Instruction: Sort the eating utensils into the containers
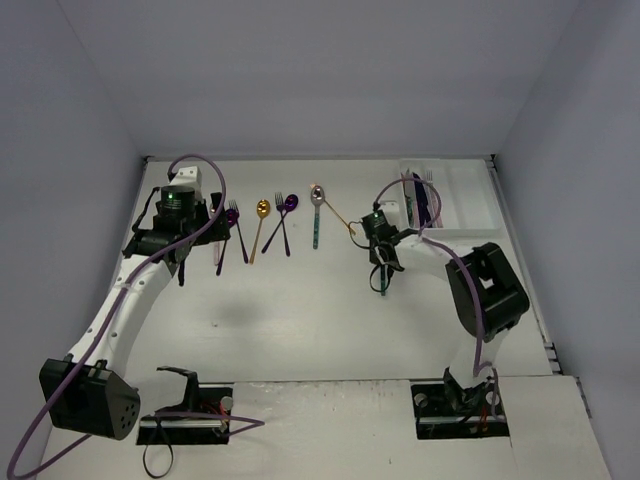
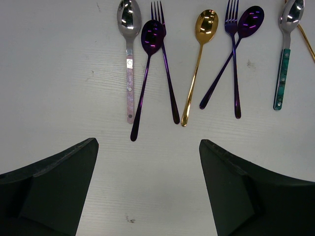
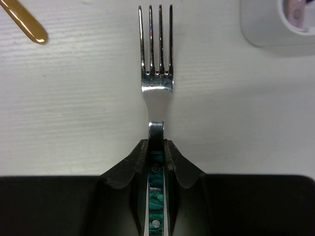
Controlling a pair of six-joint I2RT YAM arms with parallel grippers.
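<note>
My right gripper (image 3: 156,147) is shut on the teal handle of a silver fork (image 3: 156,73) and holds it just left of the white tray (image 1: 470,200), tines pointing forward over the table. In the top view this gripper (image 1: 381,258) is mid-table. My left gripper (image 2: 147,142) is open and empty, above the near ends of a row of utensils: a pink-handled spoon (image 2: 129,73), a purple spoon (image 2: 142,83), a purple fork (image 2: 168,78), a gold spoon (image 2: 196,73), a crossed purple fork (image 2: 235,73) and spoon (image 2: 221,78), and a teal-handled spoon (image 2: 282,73).
The tray's corner (image 3: 270,29) shows at the upper right of the right wrist view, with a pink-ended utensil (image 3: 297,12) inside. Dark utensils (image 1: 426,200) lie in its left compartment. A gold handle (image 3: 24,22) lies left of the fork. Walls enclose the table.
</note>
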